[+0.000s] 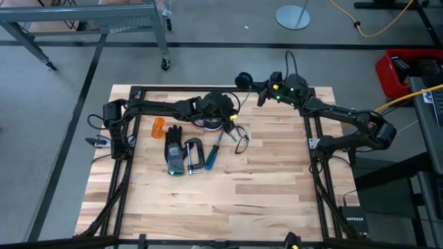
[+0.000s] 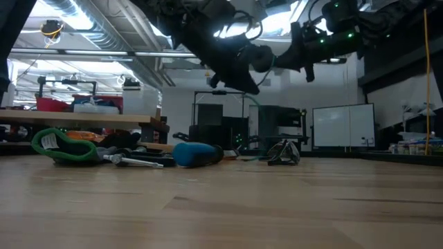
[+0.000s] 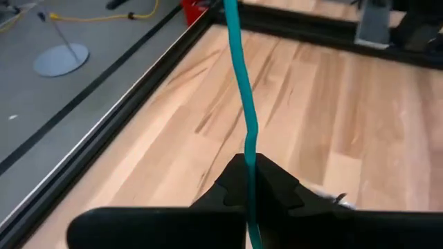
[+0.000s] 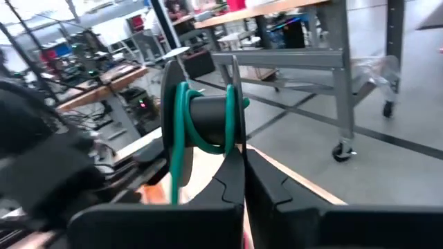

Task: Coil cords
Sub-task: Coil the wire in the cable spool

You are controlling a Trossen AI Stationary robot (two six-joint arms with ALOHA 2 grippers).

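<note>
My left wrist view shows the left gripper point(image 3: 248, 185) clamped on the teal cord point(image 3: 242, 97); the right wrist view alone shows it looped round a spool point(image 4: 208, 117), seemingly pinched by the right gripper point(image 4: 241, 173), above the table point(image 1: 277, 180).

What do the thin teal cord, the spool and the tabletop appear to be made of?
Thin teal-green cord: likely rubber- or plastic-jacketed, smooth and matte. Black flanged spool: probably plastic with dull finish, cord wrapped around it. Pale wooden tabletop: butcher-block wood, with visible strips and grain.

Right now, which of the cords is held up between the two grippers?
The teal-green cord: left gripper pinches it, right gripper holds its spool. The black glasses lie on the table.
</note>
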